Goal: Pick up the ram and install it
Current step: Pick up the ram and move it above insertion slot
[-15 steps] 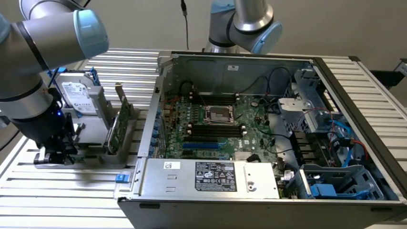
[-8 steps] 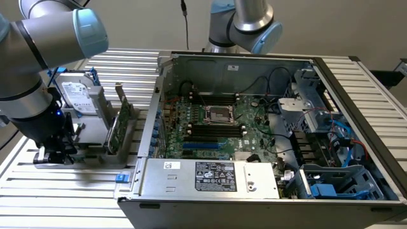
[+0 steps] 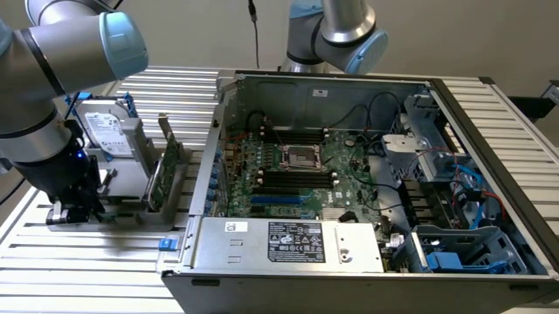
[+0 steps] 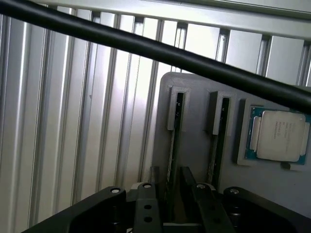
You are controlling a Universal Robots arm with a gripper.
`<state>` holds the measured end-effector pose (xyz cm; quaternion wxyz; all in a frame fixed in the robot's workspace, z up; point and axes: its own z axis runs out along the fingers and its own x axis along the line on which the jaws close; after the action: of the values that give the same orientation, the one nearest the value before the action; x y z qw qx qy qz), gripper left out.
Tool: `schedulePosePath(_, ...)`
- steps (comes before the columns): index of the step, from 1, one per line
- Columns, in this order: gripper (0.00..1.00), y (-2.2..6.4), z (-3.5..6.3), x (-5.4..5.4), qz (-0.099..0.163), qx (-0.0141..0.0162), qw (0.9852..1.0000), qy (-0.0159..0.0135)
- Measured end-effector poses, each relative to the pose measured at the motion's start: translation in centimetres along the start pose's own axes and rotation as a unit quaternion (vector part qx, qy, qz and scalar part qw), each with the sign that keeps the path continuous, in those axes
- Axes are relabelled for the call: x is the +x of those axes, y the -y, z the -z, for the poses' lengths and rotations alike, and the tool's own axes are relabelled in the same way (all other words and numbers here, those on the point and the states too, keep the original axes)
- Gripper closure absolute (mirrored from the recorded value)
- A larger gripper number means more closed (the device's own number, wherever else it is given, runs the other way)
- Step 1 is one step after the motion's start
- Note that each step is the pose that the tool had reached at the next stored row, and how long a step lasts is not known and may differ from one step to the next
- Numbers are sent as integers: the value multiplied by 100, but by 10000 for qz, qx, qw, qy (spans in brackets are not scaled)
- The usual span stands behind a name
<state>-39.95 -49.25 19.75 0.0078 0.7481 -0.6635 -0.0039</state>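
Jaws stand apart, one on each side of the ram (image 4: 175, 141), not closed on it; the gripper (image 4: 172, 196) hangs low over the grey holder (image 4: 194, 97), at the exterior view's left.

Computer case (image 3: 349, 288): lies open on the slatted table (image 3: 96, 275), lid off, so the board's empty black slots (image 3: 297, 178) can be reached from above.

Holder: keeps each part in its own groove, top edge exposed, apparently for a pinch grip.

Hard drive (image 3: 109, 131) and expansion card (image 3: 166, 173): stand upright in the holder.

Ram: on edge in the groove between the fingers (image 4: 146, 208), not yet installed.

Second stick (image 4: 219, 141): in the neighbouring groove, just beside the ram.

Processor (image 4: 278, 136): flat in a recess next to the second stick.
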Motion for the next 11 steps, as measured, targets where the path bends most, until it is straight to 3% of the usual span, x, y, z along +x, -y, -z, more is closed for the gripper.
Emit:
schedulePosePath(1,73,0,0,0,0,0,10000,0)
schedulePosePath(7,75,0,0,-1,-2,1,10000,4)
schedulePosePath(8,82,0,0,0,-2,0,10000,3)
schedulePosePath(11,85,0,0,0,-2,1,10000,8)
